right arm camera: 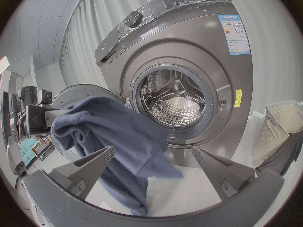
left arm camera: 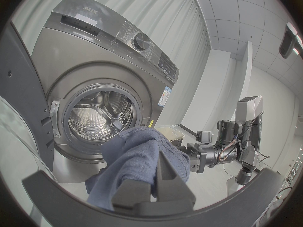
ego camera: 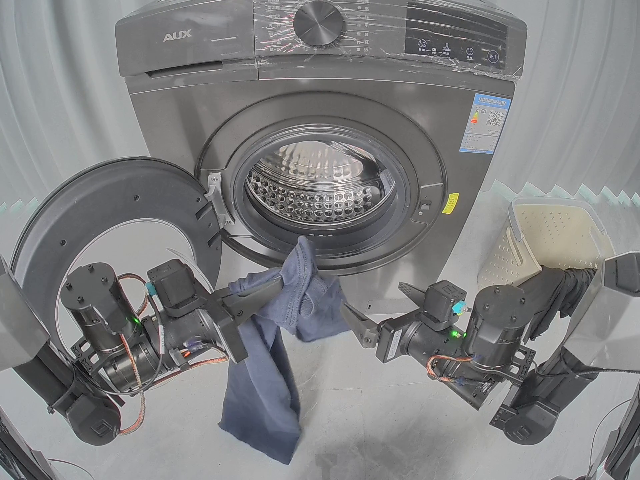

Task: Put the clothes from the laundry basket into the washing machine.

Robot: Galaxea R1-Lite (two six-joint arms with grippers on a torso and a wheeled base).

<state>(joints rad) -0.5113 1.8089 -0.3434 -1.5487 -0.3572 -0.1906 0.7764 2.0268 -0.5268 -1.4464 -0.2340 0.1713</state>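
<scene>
As far as the drum [ego camera: 313, 181] can be seen through the open porthole, no clothing has been loaded, so the task is judged to be at an early stage. One dark blue garment [ego camera: 267, 375] is out of the laundry basket [ego camera: 567, 228] and is held at the centre of the frame, just below the porthole's lower lip, with most of its length hanging toward the floor [ego camera: 400, 421]. It is gripped near its upper end by the closed left tool [ego camera: 270, 289]. The right tool [right arm camera: 151, 151] is held just beside it, jaws spread wide and nothing gripped. A dark grey garment [ego camera: 557, 291] is draped over the basket's rim at the right of the frame and is left to be moved. The door [ego camera: 100, 195] stands swung open at the left.

A brand mark is carried at the upper left of the washing machine [ego camera: 173, 115]. Small legends ring the dial [ego camera: 318, 23], and icons are shown on the display panel [ego camera: 453, 35] under plastic film. A blue-and-white energy label [ego camera: 485, 123] and a yellow sticker [ego camera: 451, 203] are fixed right of the porthole; their print is not transcribed.
</scene>
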